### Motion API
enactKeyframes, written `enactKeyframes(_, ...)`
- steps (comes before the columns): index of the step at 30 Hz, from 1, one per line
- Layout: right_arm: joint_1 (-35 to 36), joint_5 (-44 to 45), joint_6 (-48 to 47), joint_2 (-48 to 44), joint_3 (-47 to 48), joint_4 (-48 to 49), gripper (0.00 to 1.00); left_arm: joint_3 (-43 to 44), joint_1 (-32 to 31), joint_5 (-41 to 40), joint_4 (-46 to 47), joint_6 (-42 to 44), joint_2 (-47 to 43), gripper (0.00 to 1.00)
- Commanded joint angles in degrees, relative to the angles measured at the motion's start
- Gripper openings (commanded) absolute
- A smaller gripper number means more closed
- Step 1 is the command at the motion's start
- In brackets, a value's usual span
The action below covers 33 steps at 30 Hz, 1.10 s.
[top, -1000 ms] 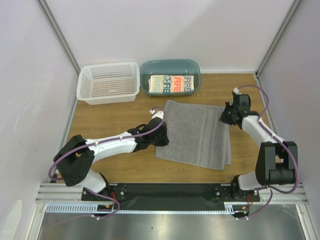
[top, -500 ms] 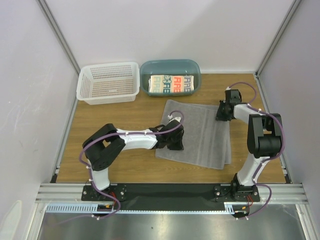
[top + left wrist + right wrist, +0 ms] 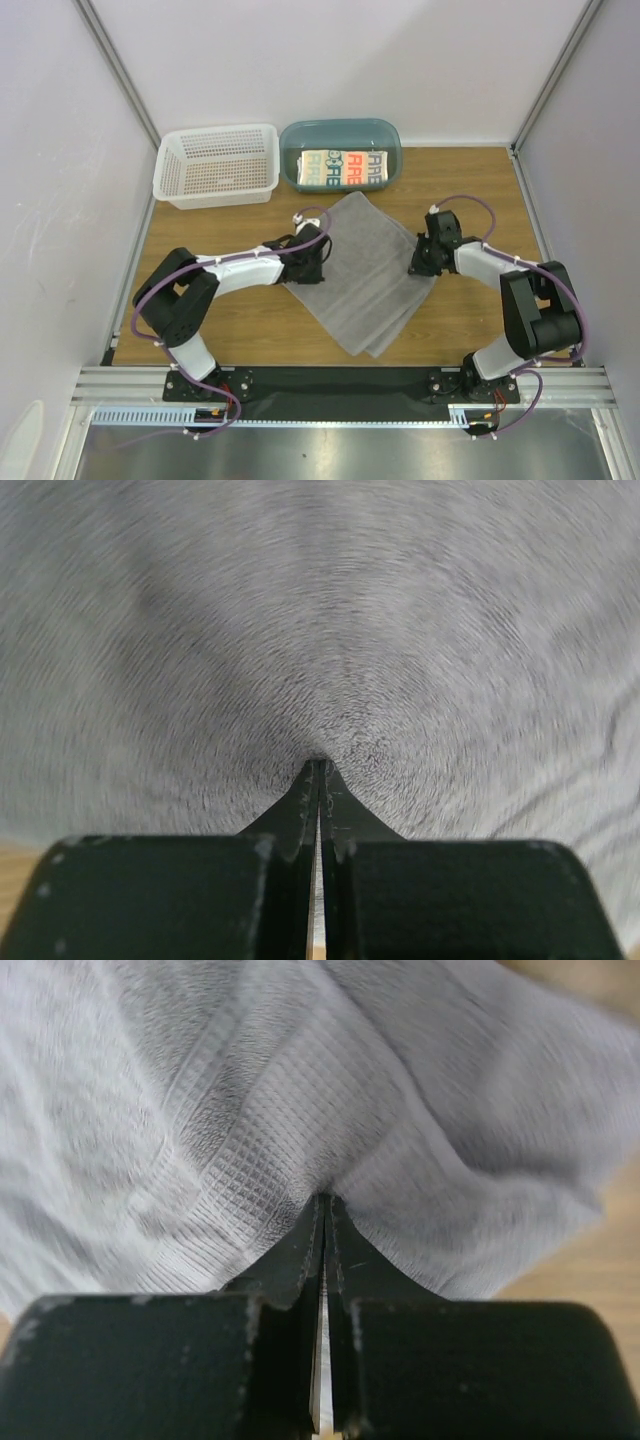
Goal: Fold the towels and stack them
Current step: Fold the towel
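Starting at the far left, the white plastic lattice basket (image 3: 215, 165) sits at the back of the wooden desk (image 3: 200, 225). Next along, the left fingers (image 3: 312, 780) are clamped tight on the left side of the large plain grey cloth towel (image 3: 365, 280). The wrist view shows the terry puckering right into the tips.

Behind that, the translucent teal oval tub (image 3: 340, 130) holds the folded white cloth towel with red, blue and black letters (image 3: 345, 168), so that one looks sorted to me.

The grey towel lies in the middle of the desk, turned corner-on like a diamond. It looks doubled over already, with a second layer peeking out at the near corner. Over on the right, the right fingers (image 3: 315, 1222) are pinched shut on the woven border at the towel's right edge, with the cloth bunched up around the tips. So both arms have hold of the same towel from opposite sides.

Handling-wise, my guess is it's light, floppy and not the least bit fragile. It'll sag in the middle the second it's lifted, and it won't hold a crease by itself. Terry has decent grip, so sliding out isn't my big worry; catching only the top layer is.

If it were me, I'd grab at the corners or along that flatter woven band, deep enough to trap every layer. Then keep the two holds pulled apart so the edge stays taut while it folds.
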Motion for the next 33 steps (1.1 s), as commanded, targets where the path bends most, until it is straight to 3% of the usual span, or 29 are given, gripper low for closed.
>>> enactKeyframes(1, 1.77, -3.52, 5.19, -1.84, -3.09, -8.12, 0.0, 0.65, 3.2, -5.31, -4.62, 7.15, -2.9, 0.0)
enactKeyframes(9, 8.44, -7.91, 10.2, -7.2, -9.07, -7.86, 0.0, 3.01, 7.07, 0.05, -2.33, 13.66, -0.01, 0.0)
enactKeyframes(15, 16.17, -7.14, 15.3, -10.11, -8.9, -7.86, 0.0, 10.83, 7.95, -0.74, -2.34, 16.48, 7.37, 0.0)
enactKeyframes(21, 17.51, -8.45, 17.59, -9.32, -6.61, -6.63, 0.0, 15.58, 10.23, 0.14, -1.8, 17.88, 13.52, 0.0)
enactKeyframes(28, 17.42, -3.61, 19.43, -9.85, -4.86, -5.06, 0.0, 20.15, 11.99, -1.0, -2.07, 19.29, 16.61, 0.0)
enactKeyframes(33, 17.6, -2.65, 17.95, -11.06, 1.2, -6.88, 0.0, 19.73, 12.17, 4.96, -4.09, 20.0, 12.14, 0.0)
